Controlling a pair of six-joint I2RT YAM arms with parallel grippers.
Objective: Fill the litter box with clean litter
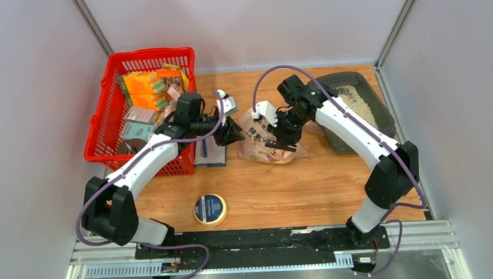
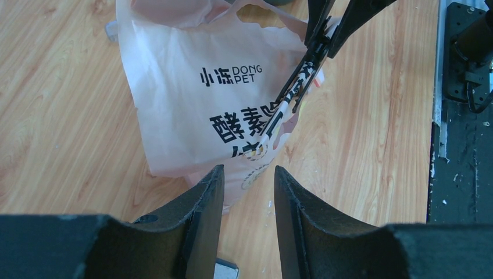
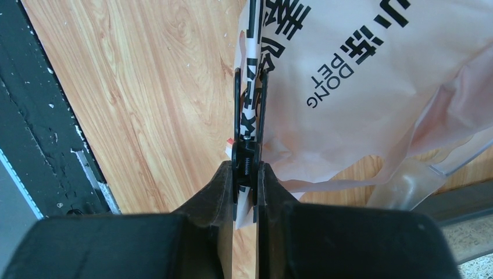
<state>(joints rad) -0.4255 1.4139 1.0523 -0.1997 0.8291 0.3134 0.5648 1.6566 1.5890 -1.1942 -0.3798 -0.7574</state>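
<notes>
Step in hand, prob.: clipping the litter bag shut after a pour. The litter box sits at the far right of the table, just beyond the bag, w/ a patch of clean litter in it but dark floor showing, so the fill looks partial. The right gripper is clamped nearly flat on the bag's printed edge, a black clip on it held btwn both fingers; the rest of the bag slumps on the wood. The left gripper stands approx. half open, nothing in it, pointed at the bag's lower end, near but apart. Next move, I'd say: right opens & lets go of the clip, leaving it on the bag. The thin film could slip or crumple.
</notes>
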